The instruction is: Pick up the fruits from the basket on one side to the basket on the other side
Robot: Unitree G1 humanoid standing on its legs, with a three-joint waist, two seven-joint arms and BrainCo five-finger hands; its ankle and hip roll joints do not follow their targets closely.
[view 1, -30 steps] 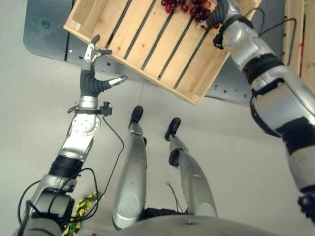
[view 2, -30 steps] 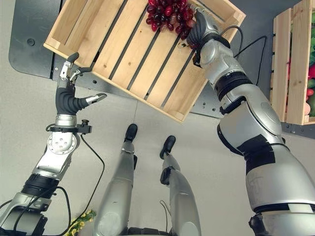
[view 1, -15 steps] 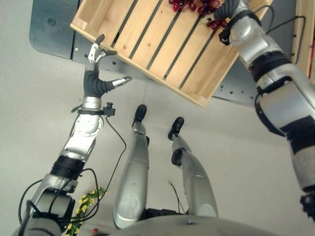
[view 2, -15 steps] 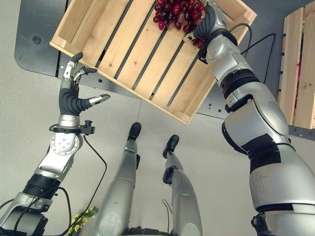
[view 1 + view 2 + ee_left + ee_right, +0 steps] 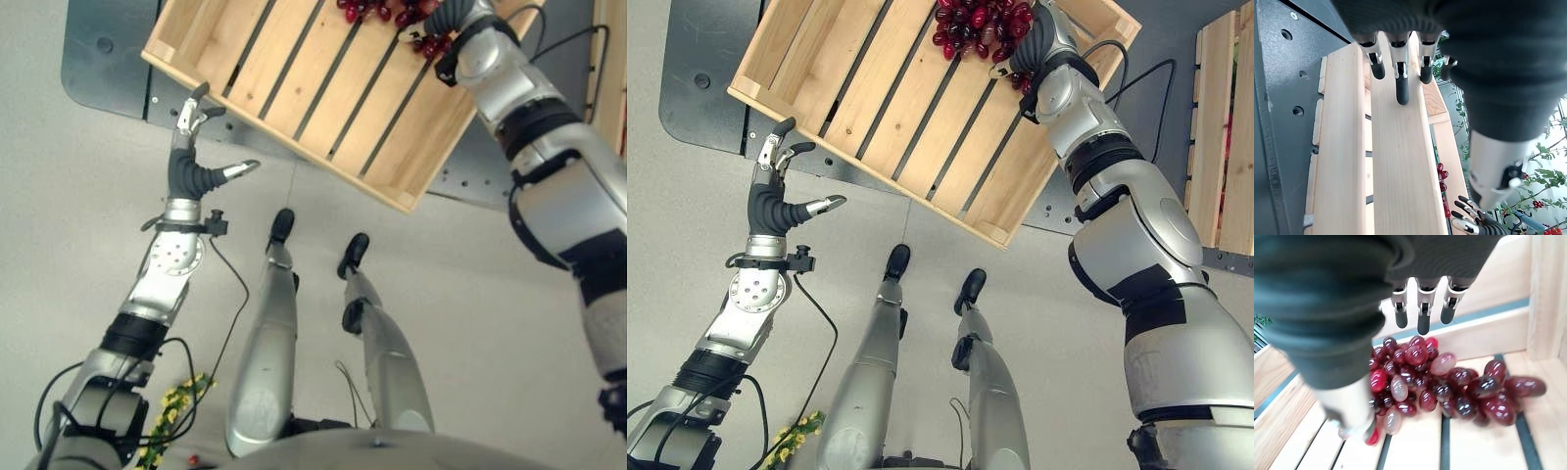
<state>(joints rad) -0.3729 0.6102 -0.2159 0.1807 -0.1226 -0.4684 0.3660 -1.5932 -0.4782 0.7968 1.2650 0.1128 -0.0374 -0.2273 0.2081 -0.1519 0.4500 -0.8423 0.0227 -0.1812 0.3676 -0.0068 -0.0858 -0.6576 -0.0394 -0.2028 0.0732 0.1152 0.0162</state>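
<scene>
Two hands are up by your wooden crate (image 5: 921, 98). Your right hand (image 5: 1359, 396) has its fingers (image 5: 1420, 316) straight and spread over the bunch of red grapes (image 5: 1440, 382), thumb low beside the bunch, nothing clasped. The grapes lie on the slats in a corner of the crate, against its wall. Your left hand (image 5: 774, 196) hovers at the crate's near edge, fingers straight, thumb out, holding nothing. A second crate (image 5: 1220, 127) stands well apart on your right, on the dark platform (image 5: 696, 88).
</scene>
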